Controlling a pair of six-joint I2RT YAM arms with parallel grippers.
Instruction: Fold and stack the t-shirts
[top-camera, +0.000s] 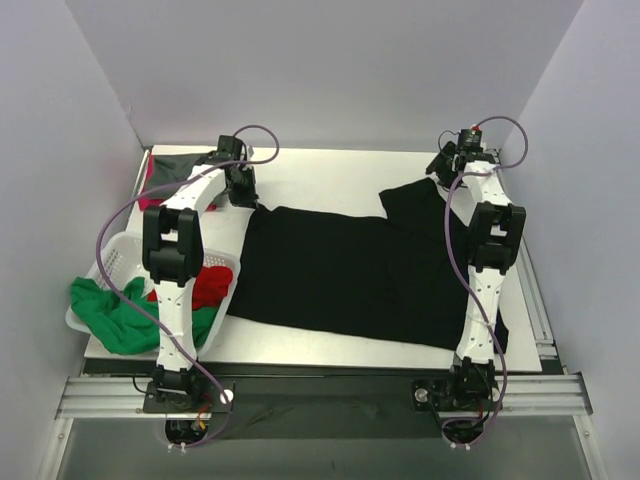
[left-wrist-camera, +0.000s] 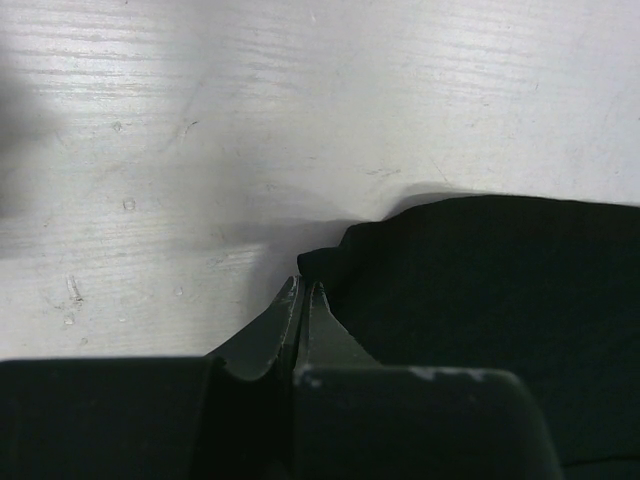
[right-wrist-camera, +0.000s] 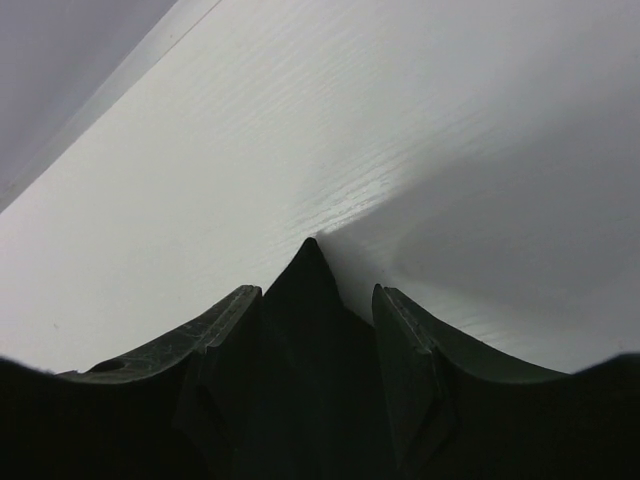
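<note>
A large black t-shirt (top-camera: 350, 275) lies spread across the table (top-camera: 330, 175). My left gripper (top-camera: 243, 190) is at its back left corner. In the left wrist view the gripper (left-wrist-camera: 303, 283) is shut, its tips pinching the slightly raised corner of the black t-shirt (left-wrist-camera: 480, 280). My right gripper (top-camera: 447, 166) hovers over the shirt's back right part. In the right wrist view the gripper (right-wrist-camera: 312, 290) is open, and a peak of the black t-shirt (right-wrist-camera: 308, 330) stands loose between its fingers.
A white basket (top-camera: 112, 262) sits at the table's left edge with a green t-shirt (top-camera: 108, 312) hanging over its rim and a red one (top-camera: 212, 285) inside. A dark grey-green tee (top-camera: 180, 163) and a pink-red one (top-camera: 150, 188) lie at the back left.
</note>
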